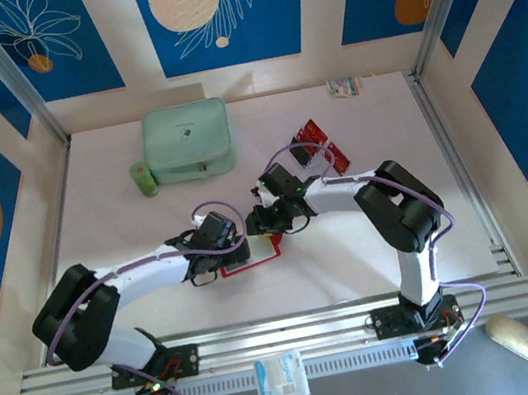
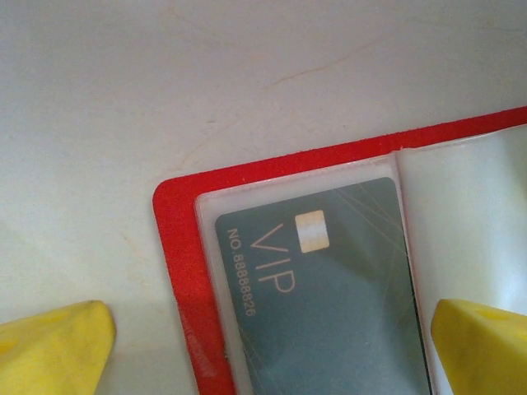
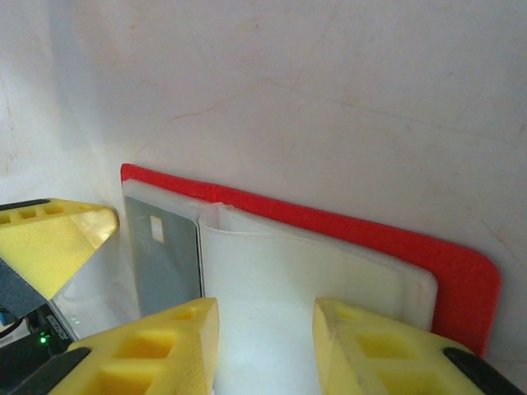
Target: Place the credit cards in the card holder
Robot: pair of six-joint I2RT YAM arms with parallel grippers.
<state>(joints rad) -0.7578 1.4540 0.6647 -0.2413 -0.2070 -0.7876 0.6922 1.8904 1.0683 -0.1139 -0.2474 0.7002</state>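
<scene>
Hands over the open holder (image 2: 177, 271)
Left hand (image 2: 272, 350) wide apart above its grey card (image 2: 329, 313); right hand (image 3: 265, 329) slightly apart over clear sleeves (image 3: 288, 263).

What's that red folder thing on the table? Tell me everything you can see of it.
The card holder is a thin red wallet with rounded corners, lying open and flat on the white table between the two arms. Inside are pale, clear plastic sleeves; the one by the corner holds a grey-green VIP card with a gold chip. The left gripper straddles that corner, open; whether it touches is unclear.
</scene>
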